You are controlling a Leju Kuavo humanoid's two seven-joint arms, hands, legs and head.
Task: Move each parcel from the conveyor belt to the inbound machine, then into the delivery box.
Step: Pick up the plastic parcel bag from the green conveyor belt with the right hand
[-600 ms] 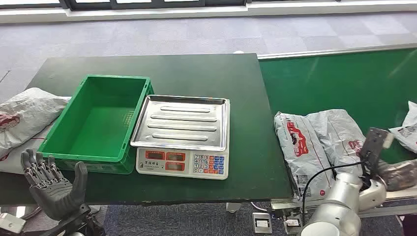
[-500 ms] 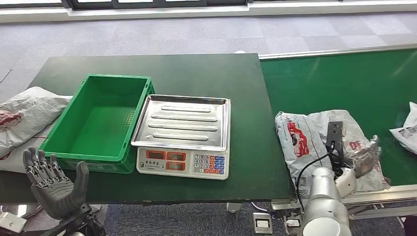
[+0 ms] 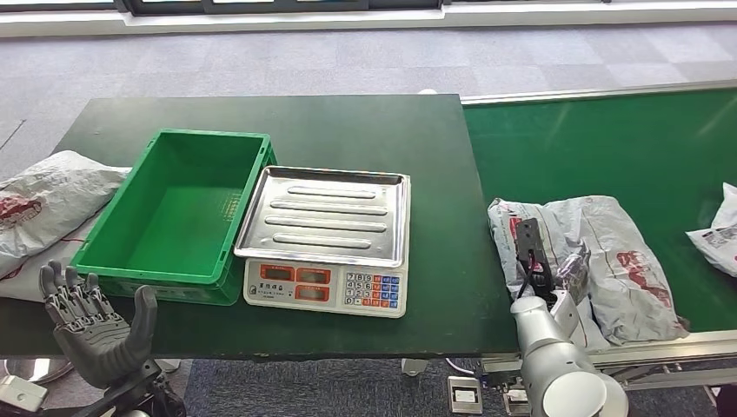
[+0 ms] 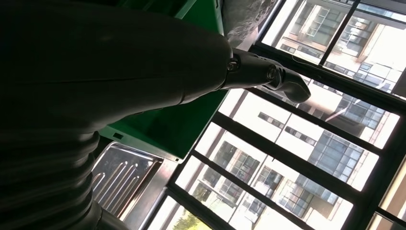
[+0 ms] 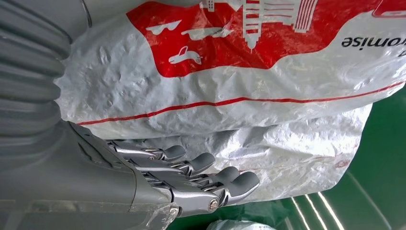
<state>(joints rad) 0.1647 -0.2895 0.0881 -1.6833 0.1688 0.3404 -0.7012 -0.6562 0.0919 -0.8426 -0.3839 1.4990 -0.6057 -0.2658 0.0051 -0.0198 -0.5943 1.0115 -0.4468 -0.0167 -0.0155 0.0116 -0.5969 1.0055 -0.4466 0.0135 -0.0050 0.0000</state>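
Observation:
A grey-white parcel (image 3: 621,252) with red print lies on the green conveyor belt (image 3: 608,148), close to its near edge. My right hand (image 3: 563,271) is over the parcel's left part. In the right wrist view the parcel (image 5: 249,81) fills the picture and the hand's fingers (image 5: 191,177) lie straight along its wrinkled plastic, gripping nothing. The scale with a steel tray (image 3: 326,217) stands bare mid-table, and the green box (image 3: 209,139) to its left is empty. My left hand (image 3: 91,326) is raised at the table's near left corner, fingers spread, holding nothing.
A second parcel (image 3: 717,230) shows at the belt's right edge. More parcels (image 3: 43,204) lie on the table left of the green box. In the left wrist view, the box (image 4: 177,124) and the scale tray (image 4: 124,172) appear past a dark thumb.
My right arm has swung left from the right end to the left part of the near parcel. The left hand has barely moved.

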